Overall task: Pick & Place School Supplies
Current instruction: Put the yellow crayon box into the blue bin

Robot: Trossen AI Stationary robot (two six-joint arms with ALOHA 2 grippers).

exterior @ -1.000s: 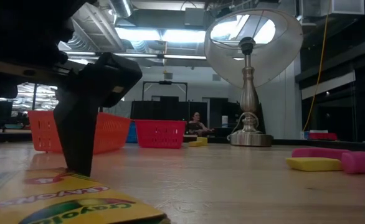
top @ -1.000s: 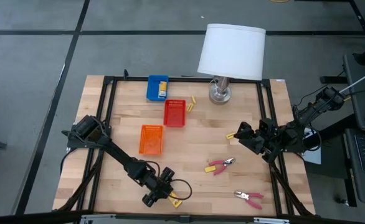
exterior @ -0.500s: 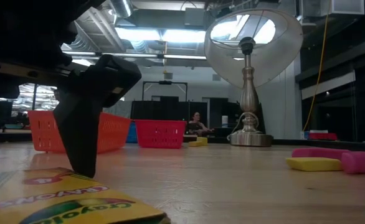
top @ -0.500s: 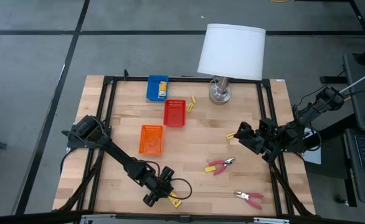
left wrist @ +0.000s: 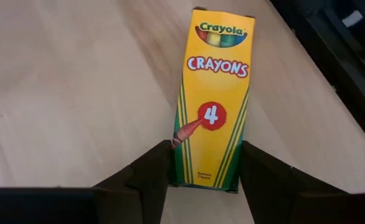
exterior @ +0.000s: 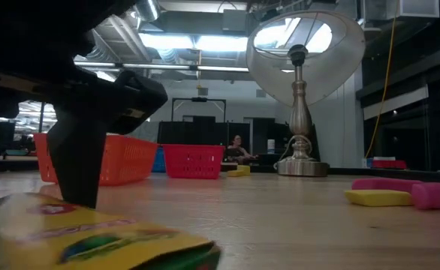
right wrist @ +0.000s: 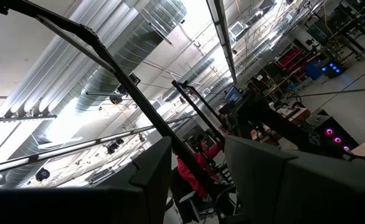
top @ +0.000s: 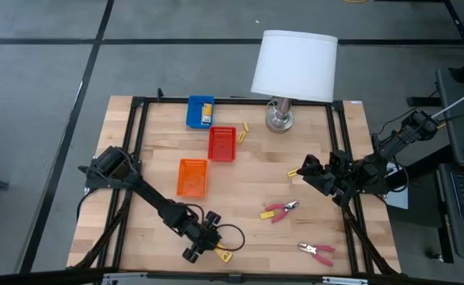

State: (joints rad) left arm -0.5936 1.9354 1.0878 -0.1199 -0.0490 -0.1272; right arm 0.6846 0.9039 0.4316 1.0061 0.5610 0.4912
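My left gripper (top: 207, 243) is near the table's near edge, shut on a yellow crayon packet (left wrist: 213, 106). The packet also shows beside it in the high view (top: 224, 256) and blurred in the low view (exterior: 107, 240). My right gripper (top: 303, 168) waits open by the right edge, pointing up at the ceiling (right wrist: 198, 168), with a small yellow piece (top: 293, 172) just beside it. Two pink-handled pliers (top: 279, 210) (top: 317, 251) lie flat on the wood. Two yellow stubs (top: 243, 131) lie next to the red tray. Another packet (top: 207, 111) lies in the blue tray. My left gripper pinches the crayon packet by its bottom end (left wrist: 201, 177), one finger (left wrist: 151, 171) on each long side. The fingers lie along the packet's length. The printed face is up, and the packet reaches away from the fingers low over the table; whether it is clear of the wood I cannot tell.
Blue tray (top: 192, 120), red tray (top: 222, 150) and orange tray (top: 192, 178) stand in the table's left-centre. A white-shaded lamp (top: 294, 67) stands at the far edge. A black frame rail (top: 137, 142) borders the wood. Bare wood lies between the trays and the pliers.
In the low view my left gripper's finger has shifted a little toward the table's left, and the crayon packet has moved its near corner the other way. It is now blurred, and its near corner sits higher than before. My right arm has kept still.
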